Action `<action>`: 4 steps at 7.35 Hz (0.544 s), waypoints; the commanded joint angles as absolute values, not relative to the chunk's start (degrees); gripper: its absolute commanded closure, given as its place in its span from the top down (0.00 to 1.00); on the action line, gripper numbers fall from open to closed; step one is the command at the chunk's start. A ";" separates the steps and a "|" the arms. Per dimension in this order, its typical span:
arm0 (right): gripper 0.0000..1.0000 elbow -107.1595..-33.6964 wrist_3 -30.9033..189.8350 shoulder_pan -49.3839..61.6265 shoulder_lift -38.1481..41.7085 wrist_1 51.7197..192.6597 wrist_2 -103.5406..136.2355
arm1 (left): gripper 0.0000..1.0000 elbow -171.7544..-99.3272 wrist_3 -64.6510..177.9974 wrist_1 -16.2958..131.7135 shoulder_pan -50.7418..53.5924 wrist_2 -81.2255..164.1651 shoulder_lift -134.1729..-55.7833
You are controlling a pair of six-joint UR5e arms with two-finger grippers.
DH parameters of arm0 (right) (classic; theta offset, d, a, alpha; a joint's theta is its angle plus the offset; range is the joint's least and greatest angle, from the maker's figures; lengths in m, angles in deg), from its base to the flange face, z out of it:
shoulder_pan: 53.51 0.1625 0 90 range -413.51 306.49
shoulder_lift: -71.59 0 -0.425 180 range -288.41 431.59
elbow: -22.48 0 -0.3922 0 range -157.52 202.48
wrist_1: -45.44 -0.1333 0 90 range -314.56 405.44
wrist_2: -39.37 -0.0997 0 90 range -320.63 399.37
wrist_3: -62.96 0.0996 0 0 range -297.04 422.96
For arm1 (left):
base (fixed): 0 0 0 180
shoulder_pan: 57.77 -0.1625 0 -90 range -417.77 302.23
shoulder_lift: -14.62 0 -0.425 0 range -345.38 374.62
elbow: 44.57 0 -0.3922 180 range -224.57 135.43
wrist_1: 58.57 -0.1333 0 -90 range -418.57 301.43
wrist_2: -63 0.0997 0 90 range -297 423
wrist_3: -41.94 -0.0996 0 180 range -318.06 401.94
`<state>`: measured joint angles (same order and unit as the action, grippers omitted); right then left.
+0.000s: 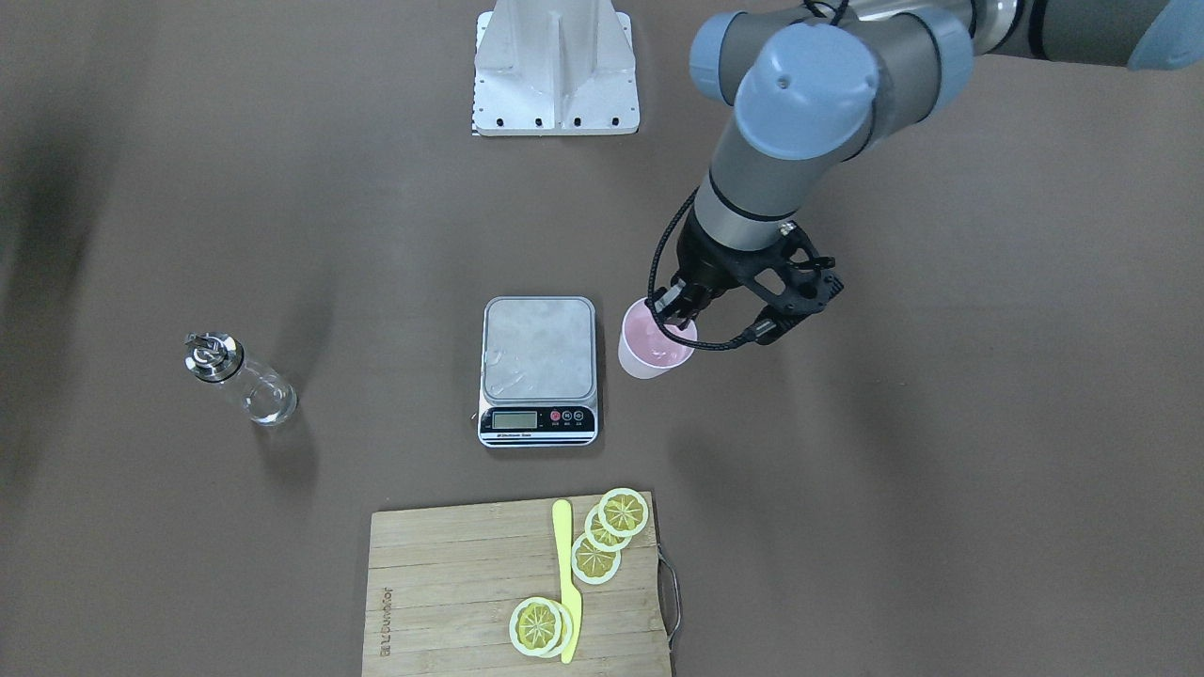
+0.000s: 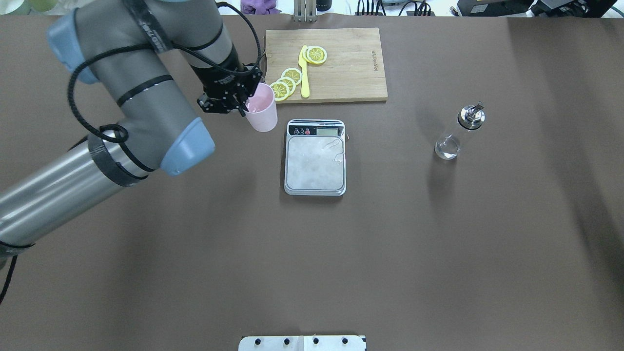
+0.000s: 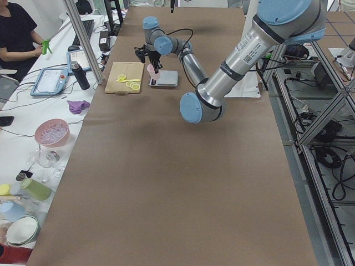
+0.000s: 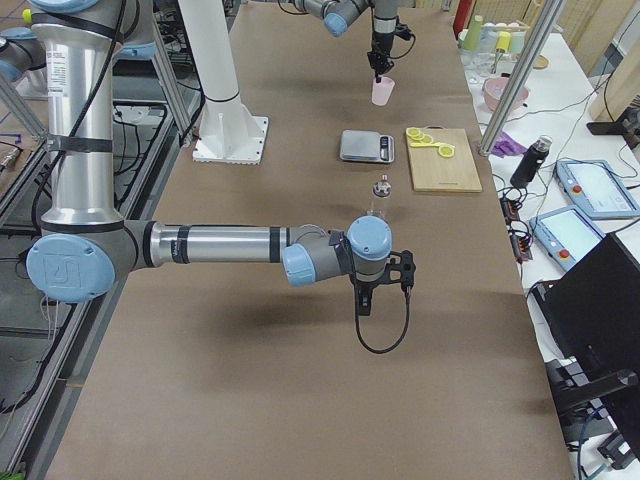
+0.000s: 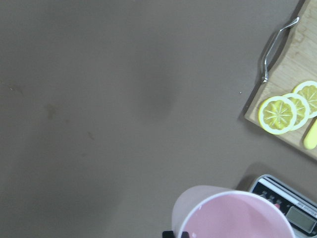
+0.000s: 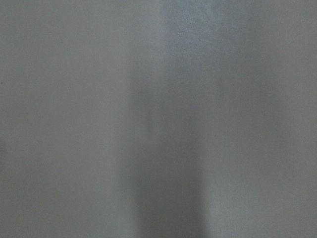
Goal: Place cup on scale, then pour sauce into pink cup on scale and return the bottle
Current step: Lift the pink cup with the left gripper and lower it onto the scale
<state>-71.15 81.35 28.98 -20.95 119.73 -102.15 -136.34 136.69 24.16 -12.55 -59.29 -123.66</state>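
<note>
My left gripper (image 1: 675,315) is shut on the rim of the pale pink cup (image 1: 654,348), one finger inside it, and holds it upright well above the table. The cup (image 2: 262,109) hangs beside the silver scale (image 2: 315,163), to the left of its display end, apart from it. The left wrist view shows the cup's open mouth (image 5: 233,215) and a corner of the scale (image 5: 292,208). The clear glass bottle (image 2: 458,134) with the silver pourer stands on the table right of the scale. My right gripper (image 4: 362,305) shows only in the exterior right view, pointing down over bare table; I cannot tell whether it is open.
A wooden cutting board (image 2: 351,63) with lemon slices (image 2: 287,83) and a yellow knife (image 2: 304,73) lies beyond the scale. The robot's white base plate (image 1: 555,66) is at the near edge. The right wrist view shows only plain table surface.
</note>
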 commanded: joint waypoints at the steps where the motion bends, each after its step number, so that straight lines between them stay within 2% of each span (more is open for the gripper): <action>1: 1.00 -71.30 81.42 28.84 -20.70 119.71 -102.22 | 0.00 -134.57 141.16 24.05 -15.84 -58.02 -126.45; 4: 1.00 -71.30 81.42 28.32 -20.70 119.71 -102.22 | 0.00 -130.81 141.61 28.42 -20.41 -53.73 -127.50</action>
